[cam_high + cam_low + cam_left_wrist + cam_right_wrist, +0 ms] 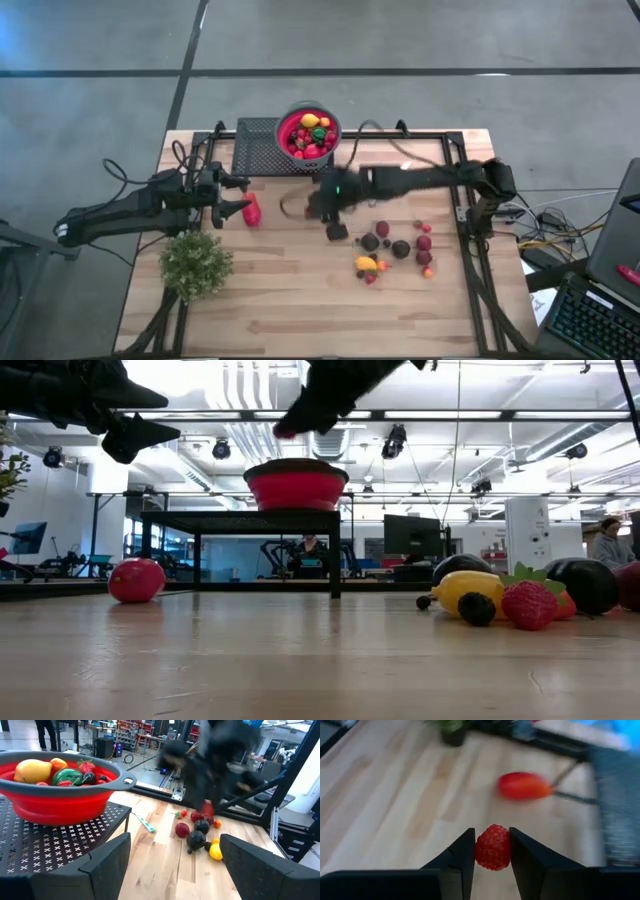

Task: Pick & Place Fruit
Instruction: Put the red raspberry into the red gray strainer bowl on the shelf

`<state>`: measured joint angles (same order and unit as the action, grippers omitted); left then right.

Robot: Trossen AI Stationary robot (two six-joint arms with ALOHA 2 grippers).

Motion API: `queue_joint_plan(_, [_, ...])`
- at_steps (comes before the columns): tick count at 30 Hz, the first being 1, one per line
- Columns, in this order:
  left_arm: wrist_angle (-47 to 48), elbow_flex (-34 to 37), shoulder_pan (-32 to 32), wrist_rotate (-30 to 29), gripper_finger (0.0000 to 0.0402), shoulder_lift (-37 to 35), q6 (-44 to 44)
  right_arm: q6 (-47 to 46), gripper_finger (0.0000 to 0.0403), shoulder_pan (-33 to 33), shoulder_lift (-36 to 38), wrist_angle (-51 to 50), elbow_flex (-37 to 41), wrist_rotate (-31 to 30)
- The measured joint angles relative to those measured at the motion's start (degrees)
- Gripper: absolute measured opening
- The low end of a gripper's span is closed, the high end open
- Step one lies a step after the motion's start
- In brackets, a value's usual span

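My right gripper (491, 851) is shut on a small red raspberry-like fruit (493, 847) and hangs high above the table's middle (298, 207); in the low view it is above the bowl's top (290, 428). A red bowl (308, 133) holding several fruits stands on a black perforated stand (258, 145) at the far edge. More fruits (398, 247) lie loose on the table to the right. One larger red piece (251, 210) rests on the table next to my left gripper (240, 195), which hangs open above it and touches nothing. My right gripper pinches the small red fruit by its two sides (479, 848) between its two fingers. The fingers slant downward toward the table's left side. The fruit is lifted clear of the table, with bare wood far beneath it.
A bushy green plant (196, 264) stands at the near left. A knife (145, 823) lies on the wood near the stand. Black frame rails (470, 215) run along the table's sides. Bare wood lies along the near edge (330, 310).
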<state>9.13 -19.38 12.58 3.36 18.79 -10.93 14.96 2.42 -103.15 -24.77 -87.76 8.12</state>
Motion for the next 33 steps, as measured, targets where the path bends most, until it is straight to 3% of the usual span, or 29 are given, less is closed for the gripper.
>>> queue_joint_plan(11, [0.0, 0.0, 0.0, 0.0, 0.0312, 0.0, 0.0, 0.2, 0.0106, 11.5, 0.0, -8.1, -14.1, -0.1])
queue_joint_plan(21, [0.0, 0.0, 0.0, 0.0, 0.0312, 0.0, 0.0, -3.0, 0.0116, 20.2, -1.3, -8.9, -12.3, -0.3])
queue_joint_plan(29, [0.0, 0.0, 0.0, 0.0, 0.0312, 0.0, 0.0, -3.0, 0.0102, 23.7, -3.2, -9.2, -12.3, -0.8])
queue_joint_plan(33, [0.0, 0.0, 0.0, 0.0, 0.0312, 0.0, 0.0, -3.8, 0.0119, 24.4, -3.5, -9.1, -12.3, -0.8])
